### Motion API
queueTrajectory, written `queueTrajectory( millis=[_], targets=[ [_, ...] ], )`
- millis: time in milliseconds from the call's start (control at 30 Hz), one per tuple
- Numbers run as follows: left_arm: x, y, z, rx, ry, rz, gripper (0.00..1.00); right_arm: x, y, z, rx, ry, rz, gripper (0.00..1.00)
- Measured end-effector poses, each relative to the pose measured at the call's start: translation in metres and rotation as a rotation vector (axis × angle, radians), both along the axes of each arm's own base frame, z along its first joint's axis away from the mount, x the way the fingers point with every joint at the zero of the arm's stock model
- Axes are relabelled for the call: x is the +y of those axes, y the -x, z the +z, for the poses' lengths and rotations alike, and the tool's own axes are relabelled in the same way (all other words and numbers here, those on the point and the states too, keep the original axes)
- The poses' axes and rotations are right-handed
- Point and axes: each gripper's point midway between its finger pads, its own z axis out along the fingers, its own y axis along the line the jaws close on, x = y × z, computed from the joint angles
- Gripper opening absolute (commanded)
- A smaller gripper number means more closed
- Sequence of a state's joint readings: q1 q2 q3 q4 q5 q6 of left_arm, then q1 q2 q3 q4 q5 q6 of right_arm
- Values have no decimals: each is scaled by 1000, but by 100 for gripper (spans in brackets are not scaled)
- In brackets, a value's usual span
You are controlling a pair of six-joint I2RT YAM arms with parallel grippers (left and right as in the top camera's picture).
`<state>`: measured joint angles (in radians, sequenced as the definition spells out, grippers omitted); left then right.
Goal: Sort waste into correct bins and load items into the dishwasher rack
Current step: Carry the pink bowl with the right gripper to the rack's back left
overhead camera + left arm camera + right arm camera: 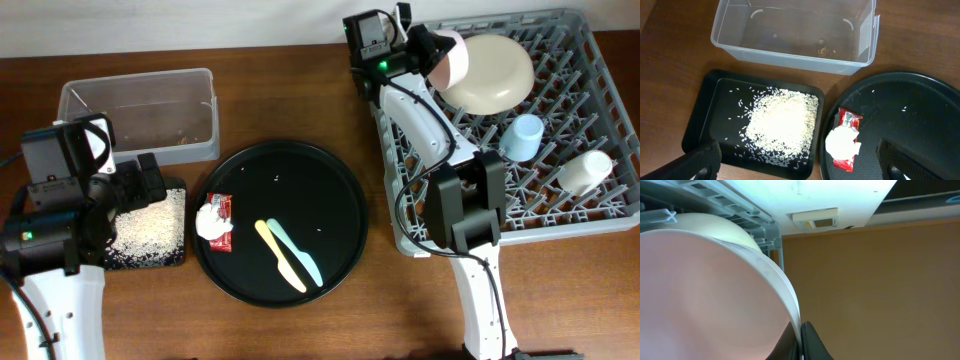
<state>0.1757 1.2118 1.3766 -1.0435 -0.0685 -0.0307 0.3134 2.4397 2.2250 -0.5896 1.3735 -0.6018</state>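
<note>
My right jaws are closed on the thin rim of the small white bowl [715, 295], one pad inside the lip and one outside. The bowl hangs tilted at the far left corner of the dishwasher rack [585, 90], just beside the large cream plate [490, 72]; I cannot tell whether it already rests on the pegs. It looks stiff, smooth and light, so a rim pinch should carry it, though I judge it could swivel or slip if I let go before the pegs take it. The blue cup [522, 137] and white cup [585, 170] lie further along the rack. My left jaws stand wide open and empty above the shallow black tray [700, 110], where the rice [782, 125] lies heaped, with the clear tub [790, 55] beyond it on the bench [280, 90]. The crumpled wrapper [844, 137] sits at the left edge of the round tray [330, 190]: soft and almost weightless, best taken at its bunched white middle. The yellow utensil [280, 255] and green utensil [300, 255] lie flat and thin there, likely awkward; I would pinch across a narrow handle.
</note>
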Motion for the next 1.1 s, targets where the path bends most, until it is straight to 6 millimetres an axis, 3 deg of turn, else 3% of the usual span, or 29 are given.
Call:
queueTrajectory(
  millis=[433, 667, 1100],
  targets=[
    [0, 0, 0, 0, 0, 0, 99, -10, 0, 0, -21, -9, -21, 4],
    [0, 0, 0, 0, 0, 0, 99, -10, 6, -20, 26, 14, -27, 4],
    [0, 0, 0, 0, 0, 0, 99, -5, 6, -20, 2, 23, -30, 4]
  ],
)
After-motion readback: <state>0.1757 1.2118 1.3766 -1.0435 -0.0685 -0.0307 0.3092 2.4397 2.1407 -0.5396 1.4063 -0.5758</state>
